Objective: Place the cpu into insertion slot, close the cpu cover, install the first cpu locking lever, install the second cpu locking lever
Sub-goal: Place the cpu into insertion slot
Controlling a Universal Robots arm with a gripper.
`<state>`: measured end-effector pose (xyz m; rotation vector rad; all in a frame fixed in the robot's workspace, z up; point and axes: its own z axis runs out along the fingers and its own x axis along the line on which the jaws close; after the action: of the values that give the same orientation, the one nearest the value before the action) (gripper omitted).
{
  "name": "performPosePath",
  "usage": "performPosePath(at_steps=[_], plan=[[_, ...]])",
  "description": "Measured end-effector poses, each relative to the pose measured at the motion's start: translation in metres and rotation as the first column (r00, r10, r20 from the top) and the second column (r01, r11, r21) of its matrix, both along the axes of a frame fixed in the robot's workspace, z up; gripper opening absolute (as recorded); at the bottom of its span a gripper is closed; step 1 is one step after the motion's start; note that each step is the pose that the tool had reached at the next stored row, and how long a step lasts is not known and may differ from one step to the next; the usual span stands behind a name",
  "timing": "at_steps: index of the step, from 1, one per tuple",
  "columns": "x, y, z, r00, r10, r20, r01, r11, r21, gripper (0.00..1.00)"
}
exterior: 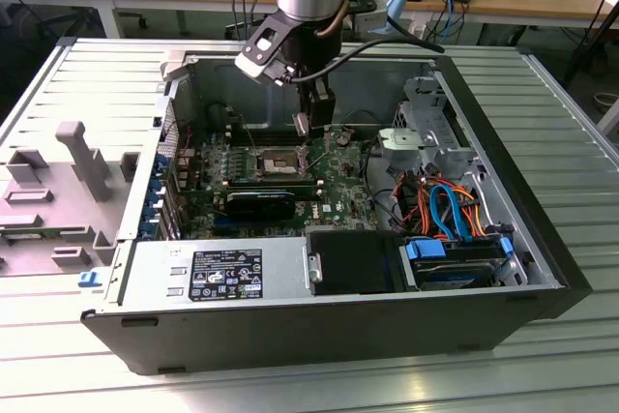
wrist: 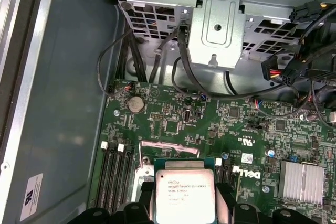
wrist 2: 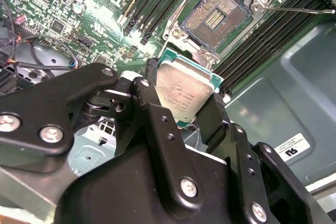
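Note:
My gripper (exterior: 303, 129) hangs inside the open computer case, shut on the cpu (wrist 2: 184, 92). The cpu is a flat silver-topped chip with a green edge, and in both wrist views it is pinched between the black fingers (wrist 2: 149, 90). It also appears as the cpu (wrist: 185, 192) in the first wrist view. The insertion slot (wrist 2: 218, 17) lies uncovered, with a dark centre and a shiny rim. In the exterior view the insertion slot (exterior: 274, 162) is below the gripper and slightly toward the exterior view's left. A thin locking lever (wrist 2: 294, 9) sticks out beside it. I see no cpu cover over the socket.
Black memory slots (wrist 2: 157, 3) flank the socket. A metal drive cage (wrist: 215, 24) and loose cables (exterior: 440, 205) stand toward the exterior view's right. A black block (exterior: 259, 205) and the power supply (exterior: 218, 273) lie nearer the front. Case walls (exterior: 503, 171) enclose the board.

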<state>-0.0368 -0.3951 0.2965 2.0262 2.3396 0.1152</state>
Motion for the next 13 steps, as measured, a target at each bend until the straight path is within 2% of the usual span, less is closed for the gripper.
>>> performPosePath(at_steps=[13], plan=[[0.0, 0.0, -0.0007, 0.9996, -0.026, 0.0, 0.026, 0.9996, 0.0, 0.54]])
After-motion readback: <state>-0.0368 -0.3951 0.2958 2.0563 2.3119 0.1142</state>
